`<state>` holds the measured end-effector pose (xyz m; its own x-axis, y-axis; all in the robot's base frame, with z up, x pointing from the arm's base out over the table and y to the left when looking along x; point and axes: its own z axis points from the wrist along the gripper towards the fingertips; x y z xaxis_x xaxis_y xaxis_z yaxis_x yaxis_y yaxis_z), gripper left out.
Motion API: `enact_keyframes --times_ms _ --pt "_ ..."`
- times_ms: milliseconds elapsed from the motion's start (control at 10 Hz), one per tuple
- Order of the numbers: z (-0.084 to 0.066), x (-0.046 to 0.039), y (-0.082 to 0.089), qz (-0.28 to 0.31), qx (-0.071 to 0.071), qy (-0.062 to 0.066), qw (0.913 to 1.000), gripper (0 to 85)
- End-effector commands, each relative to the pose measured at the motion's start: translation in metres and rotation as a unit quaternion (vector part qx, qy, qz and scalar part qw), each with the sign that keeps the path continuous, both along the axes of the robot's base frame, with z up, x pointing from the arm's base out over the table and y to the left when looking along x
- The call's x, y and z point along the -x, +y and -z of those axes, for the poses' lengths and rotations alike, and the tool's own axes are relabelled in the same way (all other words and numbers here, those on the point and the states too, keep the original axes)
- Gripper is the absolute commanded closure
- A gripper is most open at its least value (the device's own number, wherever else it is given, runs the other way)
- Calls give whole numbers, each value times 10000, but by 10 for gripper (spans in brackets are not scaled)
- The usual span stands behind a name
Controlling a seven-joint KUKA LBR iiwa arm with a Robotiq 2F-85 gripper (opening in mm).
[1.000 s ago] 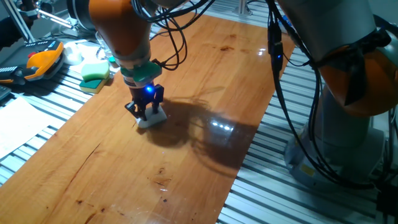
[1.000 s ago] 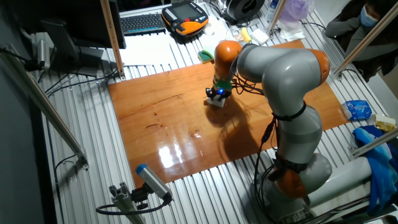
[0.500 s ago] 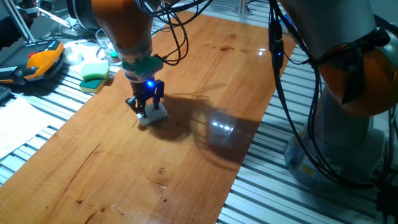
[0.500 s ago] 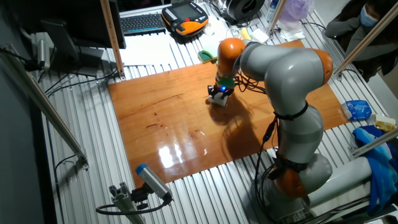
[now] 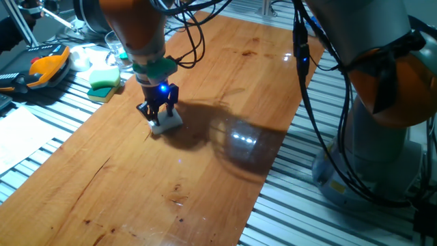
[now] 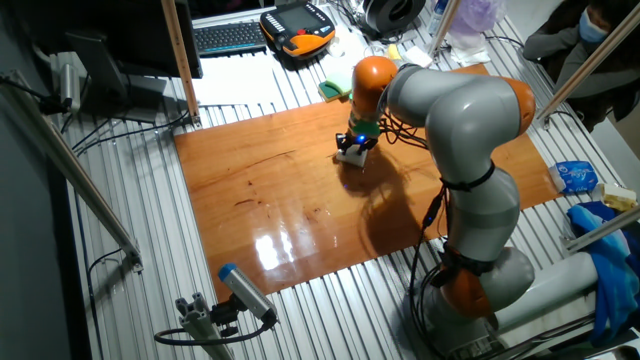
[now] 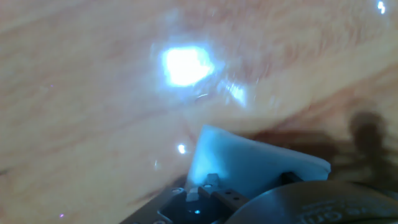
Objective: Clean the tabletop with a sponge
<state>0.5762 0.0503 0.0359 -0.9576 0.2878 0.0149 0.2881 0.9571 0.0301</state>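
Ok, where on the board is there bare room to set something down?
The tabletop is bare over most of its length on the side of the gripper away from the arm's base. Crowded: the spot under the sponge, and the edge by the green-topped sponge.

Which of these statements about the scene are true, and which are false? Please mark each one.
1. The gripper holds the white sponge against the wooden tabletop. True.
2. The green-topped sponge lies on the wooden board. False: it lies off the board, on the ribbed grey surface.
3. The white sponge is at the very middle of the board. False: it is nearer the edge by the green-topped sponge.
4. A keyboard lies beyond the board in the other fixed view. True.
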Motion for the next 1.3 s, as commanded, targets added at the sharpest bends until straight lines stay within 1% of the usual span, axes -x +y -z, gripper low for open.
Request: enact_keyframes --times_ms 0,100,200,300,600,800,900,1100,1200 --pt "-34 -88 -38 15 -72 25 10000 340" --pt "-75 -160 -70 36 -87 72 9999 340" --pt "-77 -162 -63 90 -79 59 9999 340" --pt "-57 -129 -35 138 -64 22 9999 340" --pt "2 4 50 240 -57 -36 9997 340" --pt "47 144 123 310 -43 -87 9995 340" --pt "62 215 154 349 -51 -85 9993 340" --pt "32 286 199 391 -85 18 9992 340" --pt "17 316 231 413 -84 49 9991 340"
